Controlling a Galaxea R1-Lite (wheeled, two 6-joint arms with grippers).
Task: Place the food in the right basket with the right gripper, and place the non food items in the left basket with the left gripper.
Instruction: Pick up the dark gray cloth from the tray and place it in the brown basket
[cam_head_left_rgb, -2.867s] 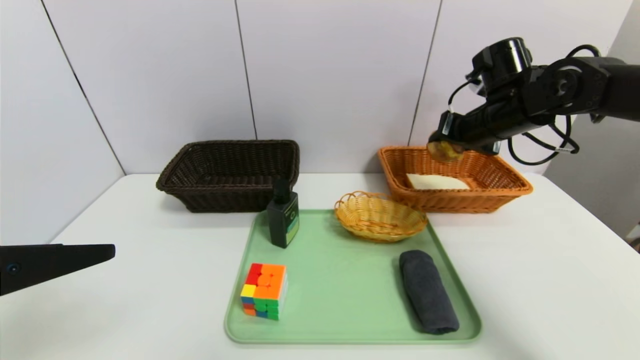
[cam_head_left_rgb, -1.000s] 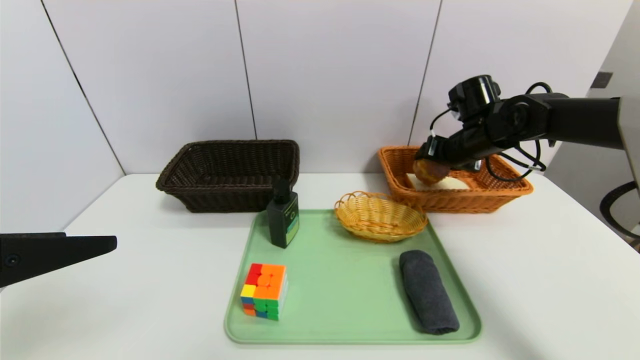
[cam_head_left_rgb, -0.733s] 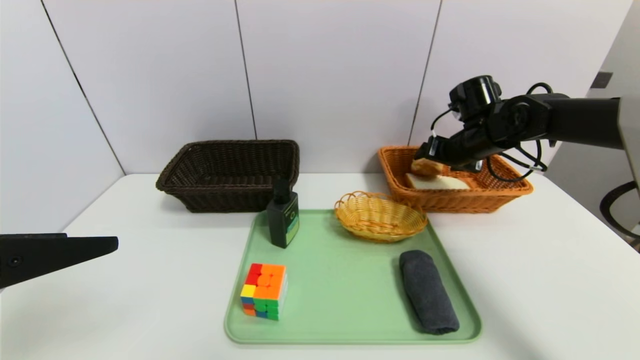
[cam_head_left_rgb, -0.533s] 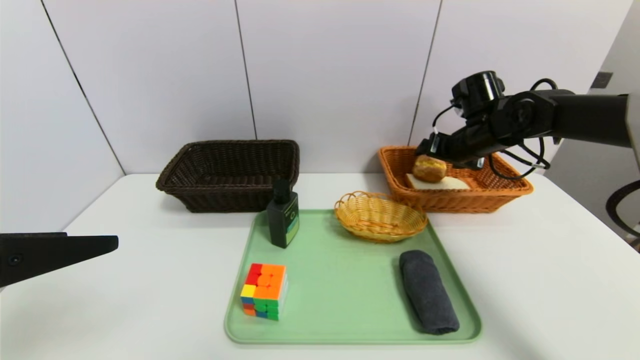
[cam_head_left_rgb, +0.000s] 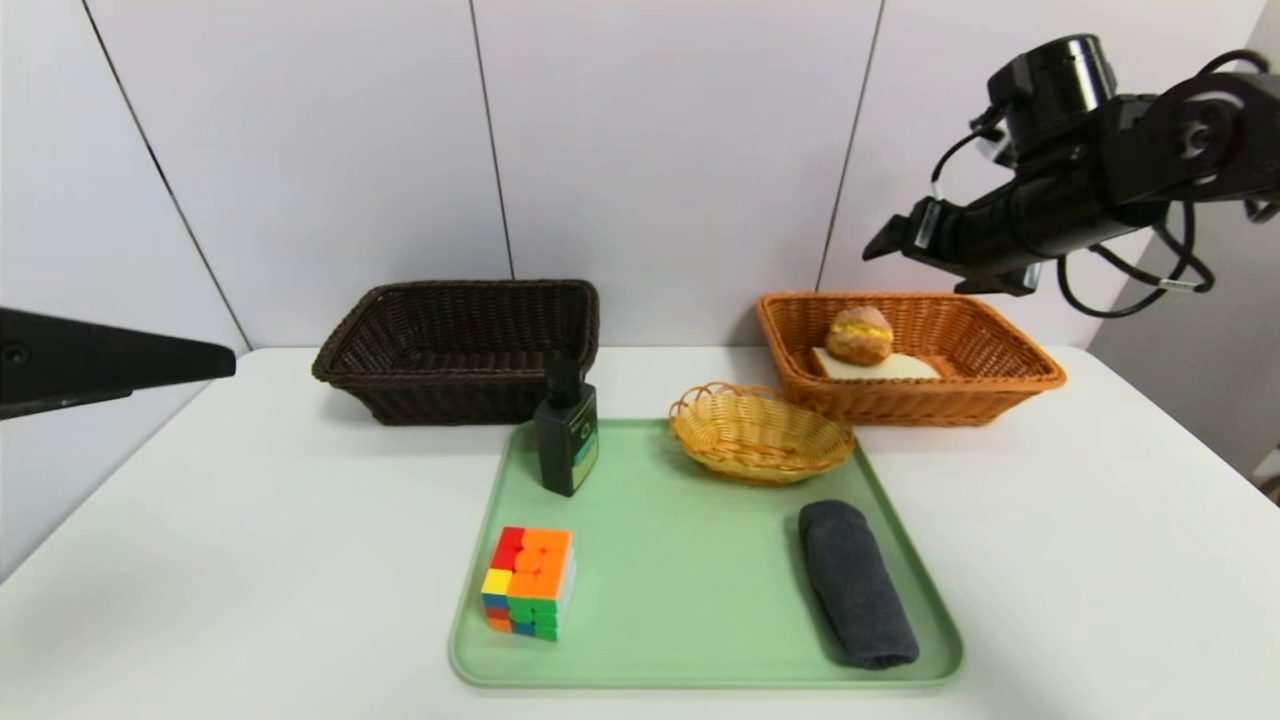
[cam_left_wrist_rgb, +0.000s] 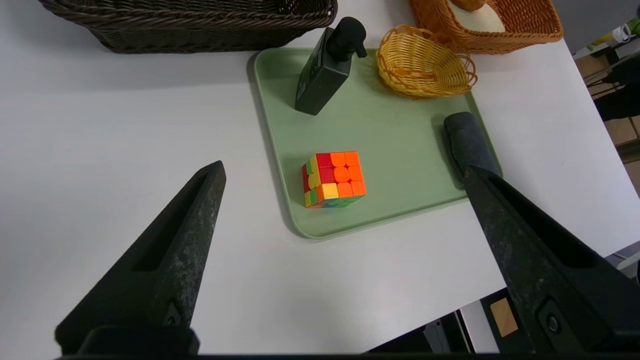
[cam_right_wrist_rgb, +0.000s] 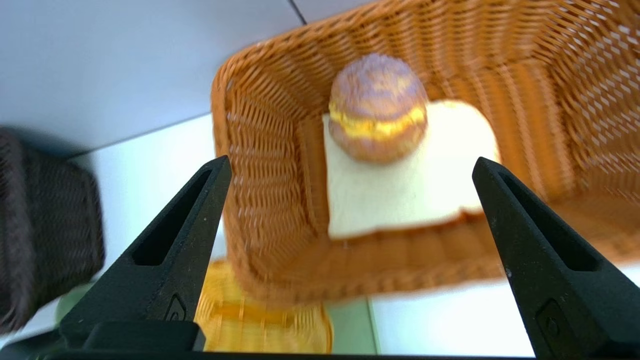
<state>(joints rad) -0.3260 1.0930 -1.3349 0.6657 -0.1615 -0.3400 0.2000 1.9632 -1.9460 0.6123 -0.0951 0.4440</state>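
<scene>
Right end effector (cam_right_wrist_rgb: 351, 162), spread wide with nothing held, above the orange basket (cam_head_left_rgb: 935, 407) with bun (cam_head_left_rgb: 860, 337) and bread (cam_head_left_rgb: 880, 366) inside; food step looks finished; left end effector (cam_left_wrist_rgb: 345, 167), apart beside the tray (cam_head_left_rgb: 700, 560), should next grip the cube (cam_head_left_rgb: 530, 580), bottle (cam_head_left_rgb: 568, 440) or cloth (cam_head_left_rgb: 856, 585).

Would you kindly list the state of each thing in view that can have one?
Right gripper: open, holding nothing, above the orange basket.
Left gripper: open, holding nothing, off to the tray's left side.
Orange basket: holds bun and bread.
Bun: on the bread.
Bread: lying flat.
Dark basket: empty.
Oval basket: empty.
Bottle: upright, capped.
Cube: scrambled.
Cloth: rolled up.
</scene>
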